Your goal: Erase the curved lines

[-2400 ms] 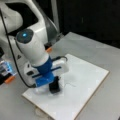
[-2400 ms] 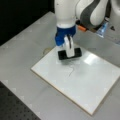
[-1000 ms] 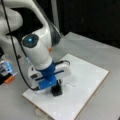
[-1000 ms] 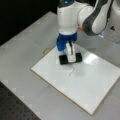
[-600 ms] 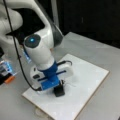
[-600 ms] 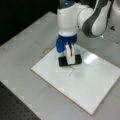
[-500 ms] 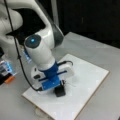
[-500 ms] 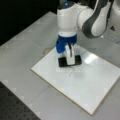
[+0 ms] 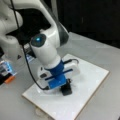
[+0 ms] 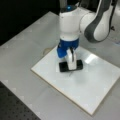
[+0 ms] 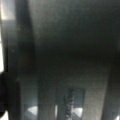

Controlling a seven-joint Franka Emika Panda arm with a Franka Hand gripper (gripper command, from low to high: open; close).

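Right now my claw is clamped on the black block eraser, pressed onto the white rectangular board; I judge flat, even pressure matters; no squiggle shows.

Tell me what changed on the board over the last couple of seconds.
The hand, still clamped on the black eraser, slid it a short way toward a front view's right and bottom across the white board. The board itself stayed put. No curve lines show.

Arm bent over, wrist pointing mostly down; gripper slightly tilted, fingers part open around the eraser, low in both front views.
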